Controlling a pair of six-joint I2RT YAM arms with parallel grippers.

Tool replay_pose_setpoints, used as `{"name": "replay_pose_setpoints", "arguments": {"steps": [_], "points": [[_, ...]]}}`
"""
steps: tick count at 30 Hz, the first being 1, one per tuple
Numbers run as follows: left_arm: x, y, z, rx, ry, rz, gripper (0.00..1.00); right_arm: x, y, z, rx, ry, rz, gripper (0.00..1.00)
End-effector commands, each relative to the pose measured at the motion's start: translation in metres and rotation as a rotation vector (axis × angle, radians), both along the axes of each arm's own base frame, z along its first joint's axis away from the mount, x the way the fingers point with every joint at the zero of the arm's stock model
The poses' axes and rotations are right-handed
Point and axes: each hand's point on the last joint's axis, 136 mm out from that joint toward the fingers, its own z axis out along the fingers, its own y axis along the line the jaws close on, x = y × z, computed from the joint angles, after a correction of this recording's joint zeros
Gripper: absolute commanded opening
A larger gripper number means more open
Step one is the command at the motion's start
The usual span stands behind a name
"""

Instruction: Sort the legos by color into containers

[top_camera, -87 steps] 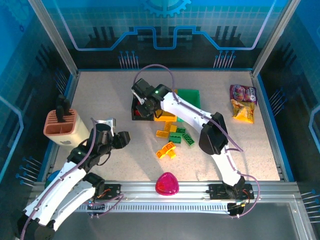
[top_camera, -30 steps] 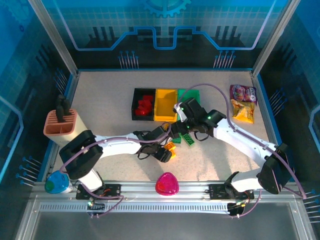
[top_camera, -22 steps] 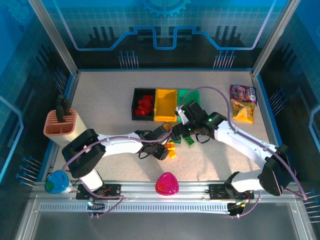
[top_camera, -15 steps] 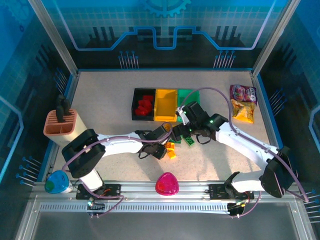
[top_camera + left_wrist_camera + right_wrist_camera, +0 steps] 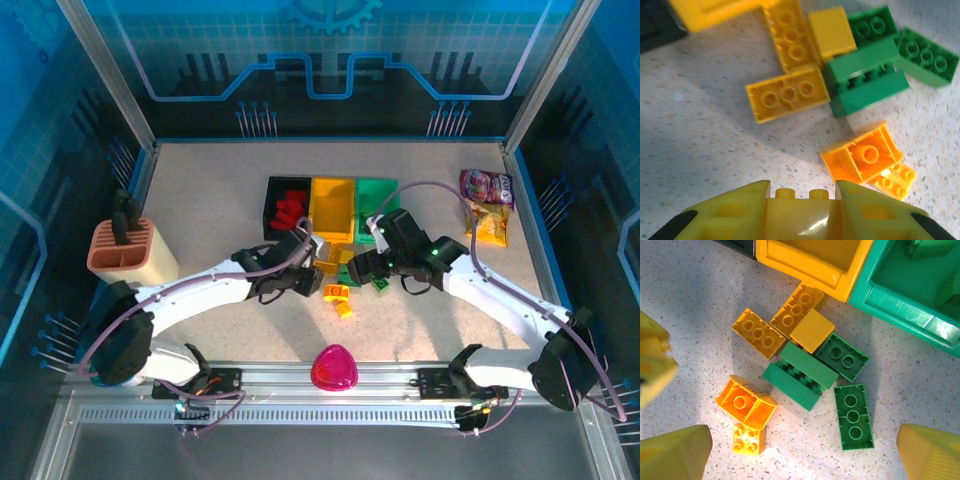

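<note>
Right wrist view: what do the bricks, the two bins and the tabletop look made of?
The green brick and the yellow brick look like moulded hard plastic: smooth, slightly glossy, with crisp studs and edges. The yellow bin and the green bin are likely plastic too, with soft highlights along their rims. The tabletop is pale, speckled and matte; whether it is laminate or stone-look, I cannot tell.

The table [image 5: 200, 190] is speckled beige. Toward 12 o'clock stand a black bin [image 5: 270, 200] with red legos [image 5: 290, 210] in it, a yellow bin [image 5: 333, 205] and a green bin [image 5: 373, 190]. The loose legos are yellow bricks [image 5: 759, 333], green bricks [image 5: 853, 416] and orange bricks [image 5: 746, 403]. A pale yellow brick [image 5: 797, 212] sits between the left gripper's [image 5: 802, 186] yellow fingers [image 5: 735, 212]. At 6 o'clock the rounded object [image 5: 333, 368] is pink. At 2 o'clock the snack packets [image 5: 487, 205] are purple and yellow. At 9 o'clock the holder [image 5: 125, 250] is tan.
</note>
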Motion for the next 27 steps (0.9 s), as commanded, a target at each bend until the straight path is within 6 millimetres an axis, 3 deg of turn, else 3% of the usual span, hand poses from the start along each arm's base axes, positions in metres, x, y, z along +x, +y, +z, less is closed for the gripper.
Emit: {"name": "replay_pose_setpoints", "arguments": {"steps": [1, 9, 10, 16, 22, 27], "points": [[0.011, 0.016, 0.017, -0.037, -0.012, 0.079, 0.22, 0.002, -0.006, 0.004, 0.021, -0.017, -0.048, 0.96], [0.042, 0.033, 0.044, -0.144, -0.052, 0.173, 0.21, 0.000, -0.009, 0.000, 0.032, -0.006, -0.076, 0.96], [0.047, 0.031, 0.049, -0.154, -0.061, 0.175, 0.21, -0.005, -0.012, -0.011, 0.021, 0.015, -0.080, 0.96], [0.094, 0.008, 0.062, -0.147, -0.089, 0.164, 0.23, -0.011, -0.014, -0.018, 0.047, 0.031, -0.101, 0.95], [0.145, -0.016, 0.058, -0.128, -0.089, 0.168, 0.23, -0.020, -0.017, -0.022, 0.059, 0.045, -0.097, 0.95], [0.185, -0.021, 0.051, -0.116, -0.081, 0.202, 0.25, -0.027, -0.018, -0.024, 0.058, 0.060, -0.088, 0.95]]}}
